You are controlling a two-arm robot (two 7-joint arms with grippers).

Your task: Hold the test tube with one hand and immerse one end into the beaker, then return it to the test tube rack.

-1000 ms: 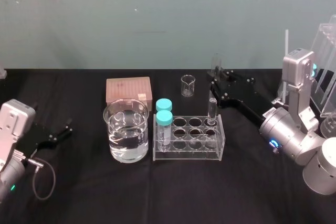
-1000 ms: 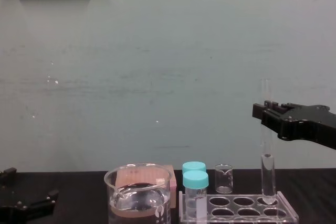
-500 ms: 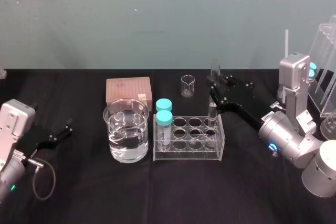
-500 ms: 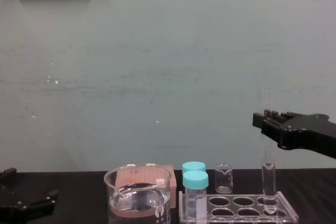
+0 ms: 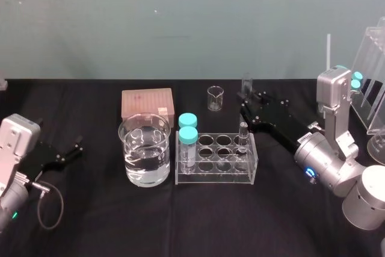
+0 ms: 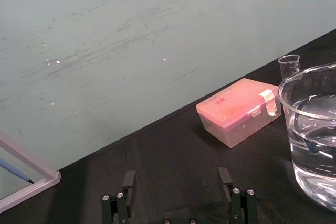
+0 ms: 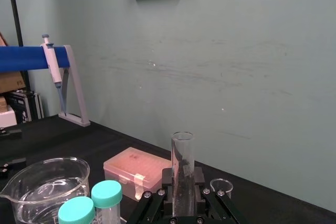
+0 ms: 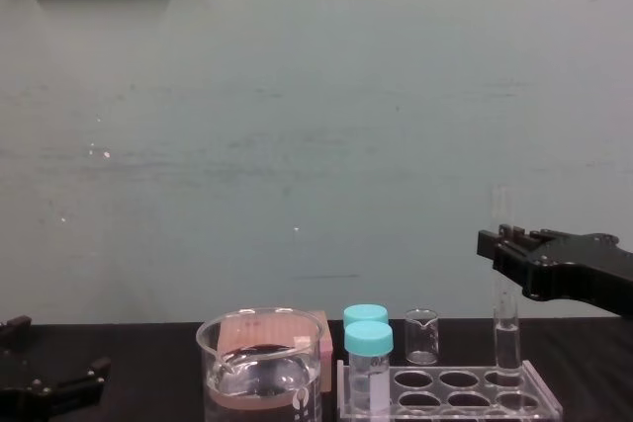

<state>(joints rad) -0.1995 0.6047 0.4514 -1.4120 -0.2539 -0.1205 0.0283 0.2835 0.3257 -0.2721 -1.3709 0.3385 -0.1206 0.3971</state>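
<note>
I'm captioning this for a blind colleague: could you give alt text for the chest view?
The right gripper, reaching in from the right, holds the test tube upright with its lower end in the back right hole of the rack. Left of it stands the part-filled beaker; the left gripper lies at lower left.

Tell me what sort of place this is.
Probably a laboratory bench: a glass beaker of clear liquid, a test tube rack holding capped vials, and a pipette on a stand.
</note>
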